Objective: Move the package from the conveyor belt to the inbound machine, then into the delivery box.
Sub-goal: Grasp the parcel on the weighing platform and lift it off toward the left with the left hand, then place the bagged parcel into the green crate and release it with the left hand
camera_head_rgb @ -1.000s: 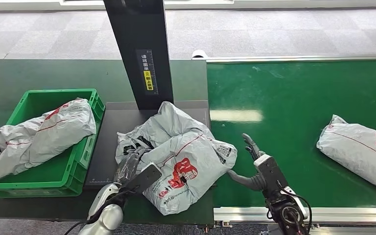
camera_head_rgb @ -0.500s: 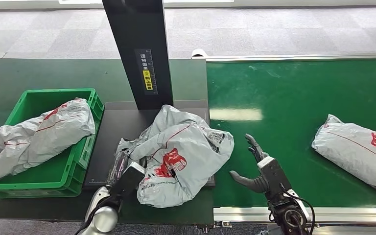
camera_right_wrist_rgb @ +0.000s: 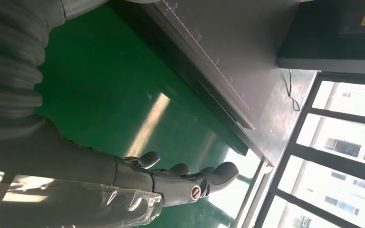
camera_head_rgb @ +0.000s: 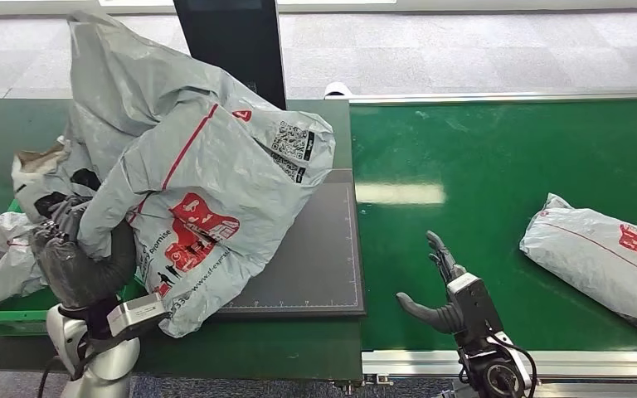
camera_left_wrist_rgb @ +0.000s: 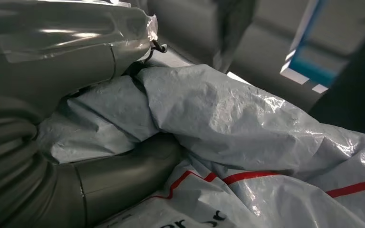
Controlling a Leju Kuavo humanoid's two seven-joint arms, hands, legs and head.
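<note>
Nearest the camera, the left robot hand (camera_head_rgb: 75,257) grips a grey package (camera_head_rgb: 191,166), lifted above the green delivery box (camera_head_rgb: 0,303) and the dark tabletop (camera_head_rgb: 240,344). The right robot hand (camera_head_rgb: 440,286) hovers empty, fingers spread, over the green conveyor belt (camera_head_rgb: 481,157), where a second package (camera_head_rgb: 605,261) lies. Between them sits the inbound machine (camera_head_rgb: 315,257), its black column (camera_head_rgb: 236,41) rising before a grey tiled floor (camera_head_rgb: 464,54).

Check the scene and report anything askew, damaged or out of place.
Nothing looks damaged. The grey package hangs crumpled in the left hand, lifted off the inbound machine plate. The green delivery box already holds a package. Another package lies skewed on the conveyor belt.
</note>
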